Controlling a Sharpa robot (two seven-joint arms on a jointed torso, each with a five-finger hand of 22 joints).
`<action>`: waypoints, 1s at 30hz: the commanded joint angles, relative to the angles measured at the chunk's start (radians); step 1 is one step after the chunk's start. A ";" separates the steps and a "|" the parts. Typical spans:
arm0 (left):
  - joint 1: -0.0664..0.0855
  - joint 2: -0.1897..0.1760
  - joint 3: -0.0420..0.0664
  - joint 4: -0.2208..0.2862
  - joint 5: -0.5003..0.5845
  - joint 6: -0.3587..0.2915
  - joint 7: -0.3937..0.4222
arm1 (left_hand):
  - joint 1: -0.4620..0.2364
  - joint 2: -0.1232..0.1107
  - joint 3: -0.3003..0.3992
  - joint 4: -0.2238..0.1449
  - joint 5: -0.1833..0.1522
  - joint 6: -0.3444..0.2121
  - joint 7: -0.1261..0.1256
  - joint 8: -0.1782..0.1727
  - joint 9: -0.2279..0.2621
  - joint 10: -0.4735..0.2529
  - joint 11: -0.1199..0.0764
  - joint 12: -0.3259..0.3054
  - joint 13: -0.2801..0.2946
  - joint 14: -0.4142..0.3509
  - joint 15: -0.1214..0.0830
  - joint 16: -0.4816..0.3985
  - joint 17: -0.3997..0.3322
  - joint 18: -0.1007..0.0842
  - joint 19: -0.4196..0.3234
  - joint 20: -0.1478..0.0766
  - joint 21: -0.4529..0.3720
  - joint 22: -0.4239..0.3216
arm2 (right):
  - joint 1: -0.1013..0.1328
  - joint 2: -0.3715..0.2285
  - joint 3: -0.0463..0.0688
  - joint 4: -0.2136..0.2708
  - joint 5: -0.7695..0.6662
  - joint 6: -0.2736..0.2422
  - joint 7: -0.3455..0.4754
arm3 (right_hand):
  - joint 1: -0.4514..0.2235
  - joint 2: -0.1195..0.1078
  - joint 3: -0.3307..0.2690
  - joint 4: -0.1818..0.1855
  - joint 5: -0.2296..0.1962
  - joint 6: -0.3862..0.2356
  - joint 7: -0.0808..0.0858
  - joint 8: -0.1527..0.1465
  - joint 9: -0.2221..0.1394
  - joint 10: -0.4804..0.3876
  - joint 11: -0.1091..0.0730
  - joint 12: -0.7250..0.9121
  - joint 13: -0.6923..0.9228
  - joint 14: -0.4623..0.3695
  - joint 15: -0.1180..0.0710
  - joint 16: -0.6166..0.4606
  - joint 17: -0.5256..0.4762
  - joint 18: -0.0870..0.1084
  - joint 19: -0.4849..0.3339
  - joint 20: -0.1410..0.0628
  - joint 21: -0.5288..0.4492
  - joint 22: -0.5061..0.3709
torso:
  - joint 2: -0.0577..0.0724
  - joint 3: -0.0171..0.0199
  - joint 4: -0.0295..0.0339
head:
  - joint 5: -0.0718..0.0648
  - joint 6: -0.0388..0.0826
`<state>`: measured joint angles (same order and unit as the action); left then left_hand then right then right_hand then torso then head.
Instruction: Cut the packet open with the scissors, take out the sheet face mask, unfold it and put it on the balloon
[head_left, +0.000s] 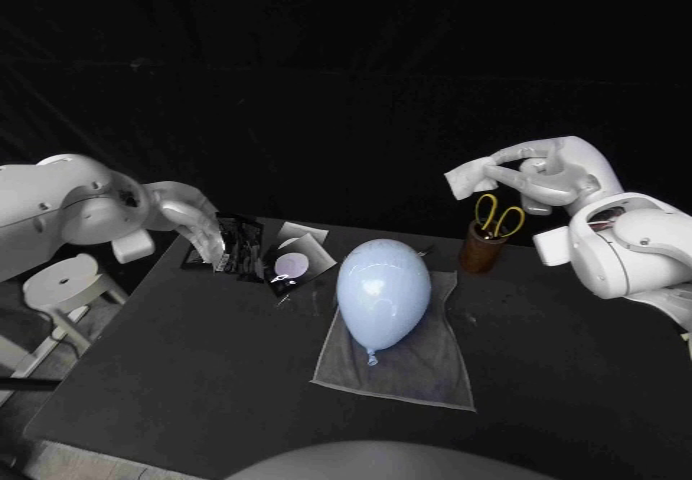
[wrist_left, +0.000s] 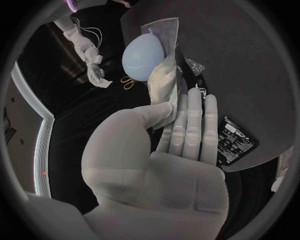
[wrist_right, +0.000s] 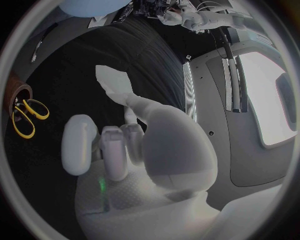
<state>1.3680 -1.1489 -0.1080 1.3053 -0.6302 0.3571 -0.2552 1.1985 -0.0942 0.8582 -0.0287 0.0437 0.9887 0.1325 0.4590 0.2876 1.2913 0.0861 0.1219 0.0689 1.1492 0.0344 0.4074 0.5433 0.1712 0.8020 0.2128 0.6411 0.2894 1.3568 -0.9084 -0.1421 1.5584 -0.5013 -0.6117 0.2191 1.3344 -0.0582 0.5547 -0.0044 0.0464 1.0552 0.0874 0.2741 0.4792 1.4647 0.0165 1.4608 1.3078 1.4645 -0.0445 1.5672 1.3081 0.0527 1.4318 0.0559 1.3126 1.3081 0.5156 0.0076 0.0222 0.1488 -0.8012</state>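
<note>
Though the black table (head_left: 173, 380) lies open at lower left, the pale blue rubber balloon (head_left: 384, 290) sits mid-frame between my hands. My left hand (head_left: 195, 228) pinches the white foil packet (wrist_left: 164, 80) at left; my right hand (head_left: 512, 178) pinches a small white scrap (wrist_right: 109, 80) above the yellow-handled scissors (head_left: 499, 215), upper right. Cutting seems done; pulling out the mask means reaching round the balloon.

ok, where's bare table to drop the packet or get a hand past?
Bare: table near-left, between the mat and the left edge; also right of the mat, in front of the cup. Crowded: rear-left, packets beside the left hand, up to the balloon.
</note>
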 joint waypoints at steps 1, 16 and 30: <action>0.002 0.009 -0.007 -0.007 -0.129 0.084 -0.085 | -0.002 -0.006 0.009 0.000 0.007 0.007 0.001 0.006 0.042 0.011 -0.007 -0.007 0.001 0.004 0.002 0.004 0.001 0.010 -0.002 -0.002 0.006 0.001 | -0.003 0.004 0.001 -0.003 -0.028 0.023 -0.004 | -0.001 0.000 0.004 0.000 0.002 0.006 0.002 0.006 0.003 0.042 -0.004 -0.002 0.184 0.106 -0.007 0.004 0.263 0.011 -0.004 0.000 -0.006 0.084 | -0.001 0.0007 0.0008 | 0.057 -0.017; 0.001 0.039 -0.021 -0.032 -0.385 0.141 -0.172 | -0.045 -0.054 0.105 -0.043 0.007 0.036 -0.008 0.001 0.055 0.048 -0.017 -0.024 0.003 0.022 -0.009 0.013 0.007 0.010 -0.018 -0.011 0.055 0.029 | -0.010 0.016 -0.001 -0.012 -0.055 0.032 -0.014 | -0.001 0.000 0.004 0.000 0.002 0.006 0.002 0.006 0.003 0.042 -0.004 -0.002 0.184 0.106 -0.007 0.004 0.263 0.011 -0.004 0.000 -0.006 0.084 | 0.002 -0.0013 0.0034 | 0.128 -0.033; 0.000 0.073 -0.022 -0.056 -0.512 0.165 -0.190 | -0.114 -0.075 0.167 -0.093 0.067 0.065 -0.021 0.009 0.073 0.086 -0.030 -0.024 0.009 0.048 -0.022 0.033 0.020 0.010 -0.024 -0.024 0.111 0.060 | -0.016 0.019 -0.004 -0.018 -0.065 0.037 -0.020 | -0.001 0.000 0.004 0.000 0.002 0.006 0.002 0.006 0.003 0.042 -0.004 -0.002 0.184 0.106 -0.007 0.004 0.263 0.011 -0.004 0.000 -0.006 0.084 | 0.003 0.0009 0.0007 | 0.143 -0.028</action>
<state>1.3679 -1.0836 -0.1293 1.2450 -1.0786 0.4858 -0.4270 1.0954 -0.1700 1.0200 -0.1189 0.1001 1.0473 0.1126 0.4592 0.2877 1.3660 0.0573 0.1014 0.0764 1.1920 0.0126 0.4345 0.5617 0.1700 0.7806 0.1913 0.7473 0.3458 1.3420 -0.8904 -0.1467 1.5418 -0.5481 -0.5890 0.2020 1.3343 -0.0583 0.5545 -0.0043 0.0459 1.0564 0.0900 0.2763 0.4804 1.4645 0.0165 1.4549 1.3081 1.4650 -0.0449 1.5673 1.3075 0.0525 1.4317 0.0559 1.3126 1.3079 0.5179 0.0081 0.0236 0.2934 -0.8317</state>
